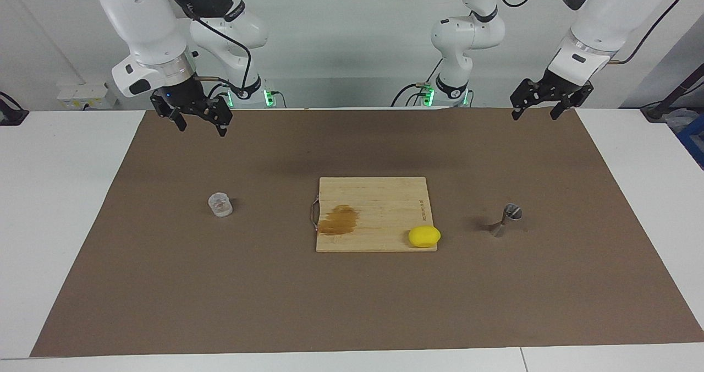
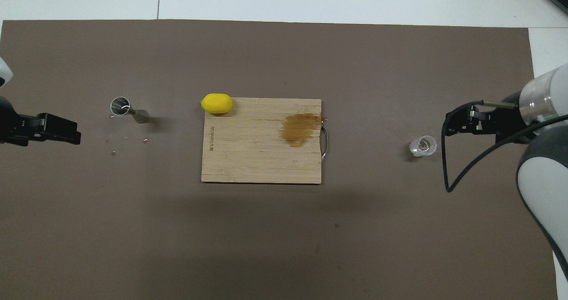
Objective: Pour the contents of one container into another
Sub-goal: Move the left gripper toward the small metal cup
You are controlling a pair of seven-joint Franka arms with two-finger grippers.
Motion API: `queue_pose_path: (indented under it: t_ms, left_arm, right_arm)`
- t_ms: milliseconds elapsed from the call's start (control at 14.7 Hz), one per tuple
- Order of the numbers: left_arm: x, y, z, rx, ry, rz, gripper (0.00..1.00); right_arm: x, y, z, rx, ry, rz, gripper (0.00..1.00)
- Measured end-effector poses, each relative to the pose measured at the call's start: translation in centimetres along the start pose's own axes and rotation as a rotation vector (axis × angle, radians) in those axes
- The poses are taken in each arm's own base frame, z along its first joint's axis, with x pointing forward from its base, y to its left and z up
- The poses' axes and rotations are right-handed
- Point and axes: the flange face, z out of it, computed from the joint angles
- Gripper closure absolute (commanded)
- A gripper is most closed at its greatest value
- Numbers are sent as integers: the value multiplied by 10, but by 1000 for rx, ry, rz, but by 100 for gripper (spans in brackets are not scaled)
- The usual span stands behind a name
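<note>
The small clear cup [image 1: 220, 204] [image 2: 423, 145] stands upright on the brown mat toward the right arm's end of the table. Toward the left arm's end, the metal hourglass jigger [image 1: 509, 219] [image 2: 126, 109] stands upright on the mat. My right gripper [image 1: 201, 128] [image 2: 449, 127] hangs open and empty, raised over the mat's right end. My left gripper [image 1: 536, 113] [image 2: 76, 136] is also open and empty, raised over the jigger's end of the mat. Neither touches a container.
A wooden cutting board [image 1: 385, 196] [image 2: 248, 158] with a brown stain lies mid-mat between the two containers. A yellow lemon [image 1: 424, 236] [image 2: 216, 103] rests on its corner toward the jigger. A few tiny bits [image 2: 113, 152] lie on the mat near the jigger.
</note>
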Motion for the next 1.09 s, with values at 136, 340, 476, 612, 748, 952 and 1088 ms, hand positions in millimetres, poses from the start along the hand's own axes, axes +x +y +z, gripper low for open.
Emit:
queue_pose_path:
  t_ms: [136, 340, 476, 612, 748, 952, 1088]
  left_arm:
    - [0, 0, 0, 0, 0, 0, 0]
    - [0, 0, 0, 0, 0, 0, 0]
    - [0, 1, 0, 0, 0, 1, 0]
    - [0, 2, 1, 0, -1, 4, 0]
    - [2, 6, 4, 1, 9, 10, 0]
    - [6, 11, 13, -2, 24, 14, 0]
    - [7, 11, 19, -17, 12, 6, 0]
  right_arm:
    - [0, 0, 0, 0, 0, 0, 0]
    - [0, 0, 0, 0, 0, 0, 0]
    - [0, 0, 0, 0, 0, 0, 0]
    - [0, 0, 0, 0, 0, 0, 0]
    - [0, 0, 0, 0, 0, 0, 0]
    - [0, 0, 0, 0, 0, 0, 0]
    - [0, 0, 0, 0, 0, 0, 0]
